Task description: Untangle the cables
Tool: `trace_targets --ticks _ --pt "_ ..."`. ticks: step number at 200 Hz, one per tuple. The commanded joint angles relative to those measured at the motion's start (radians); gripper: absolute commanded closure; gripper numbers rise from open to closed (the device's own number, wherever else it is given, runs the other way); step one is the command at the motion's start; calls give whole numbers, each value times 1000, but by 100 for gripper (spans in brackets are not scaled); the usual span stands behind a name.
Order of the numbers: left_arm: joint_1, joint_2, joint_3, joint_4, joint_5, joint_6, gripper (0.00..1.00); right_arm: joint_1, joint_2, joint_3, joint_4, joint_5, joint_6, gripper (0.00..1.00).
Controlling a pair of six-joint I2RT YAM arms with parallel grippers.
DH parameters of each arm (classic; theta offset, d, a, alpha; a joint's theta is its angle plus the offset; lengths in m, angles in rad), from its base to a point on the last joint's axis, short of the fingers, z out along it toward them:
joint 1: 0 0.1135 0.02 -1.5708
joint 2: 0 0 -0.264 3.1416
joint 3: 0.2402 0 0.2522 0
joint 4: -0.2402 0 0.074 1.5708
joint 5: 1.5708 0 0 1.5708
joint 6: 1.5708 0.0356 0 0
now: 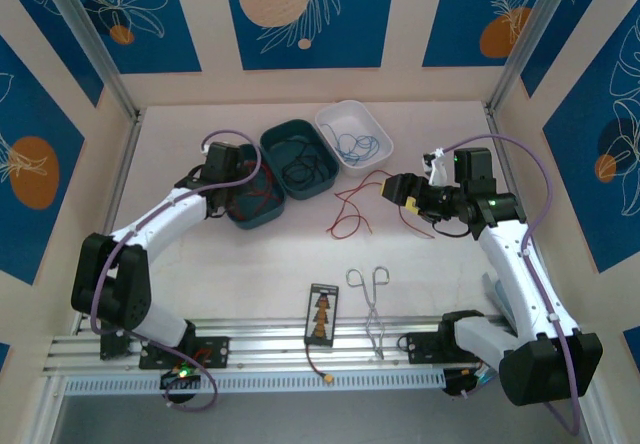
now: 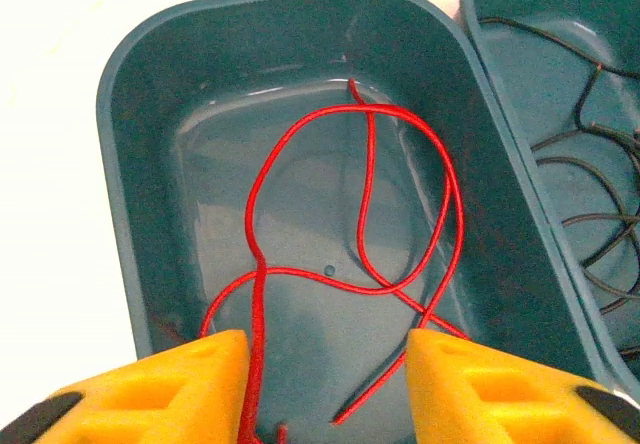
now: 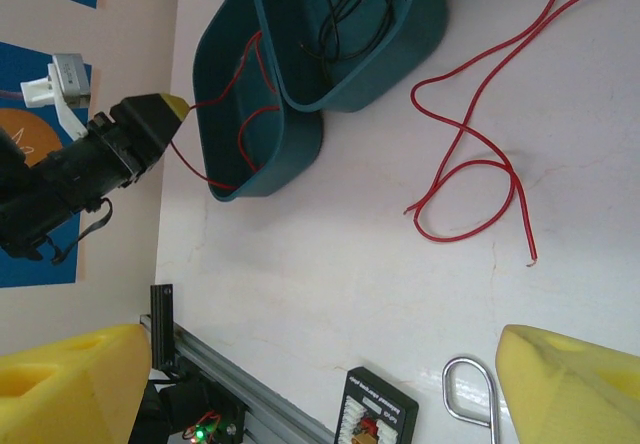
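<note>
A red cable [image 2: 365, 164] lies looped inside the left teal tray [image 2: 130, 164]. My left gripper [image 2: 328, 384] hangs over this tray with its yellow fingers apart, partly open and closing. One red strand rises along the inner face of its left finger [image 2: 180, 384]. In the right wrist view that strand runs from the tray up to the left gripper's tip [image 3: 170, 106]. A second red cable [image 1: 352, 209] sprawls loose on the table. My right gripper [image 1: 392, 188] hovers just right of it, wide open and empty [image 3: 322, 339].
A second teal tray [image 1: 297, 162] holds black cables [image 2: 590, 164]. A white tray [image 1: 353, 114] behind it holds blue cable [image 1: 355, 147]. Silver forceps [image 1: 372, 304] and a black connector board [image 1: 321, 316] lie near the front rail.
</note>
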Motion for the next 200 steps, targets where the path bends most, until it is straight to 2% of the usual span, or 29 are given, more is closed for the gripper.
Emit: trace_targets --ticks 1,31,59,95,125,174,200 --pt "4 25 37 -16 0 9 73 8 7 2 8 -3 11 11" --pt "-17 95 92 -37 10 44 100 12 15 -2 22 -3 20 11" --pt "-48 203 171 -89 -5 100 100 19 34 1 19 21 20 11" --pt "-62 336 267 -146 -19 145 100 44 63 15 -47 137 -6 11" --pt "-63 430 321 -163 -1 163 100 57 72 3 -43 152 -7 11" --pt "-63 471 347 -172 3 157 100 73 97 4 -46 184 -16 11" --pt "-63 411 329 -189 3 158 74 78 102 4 -51 225 -17 11"
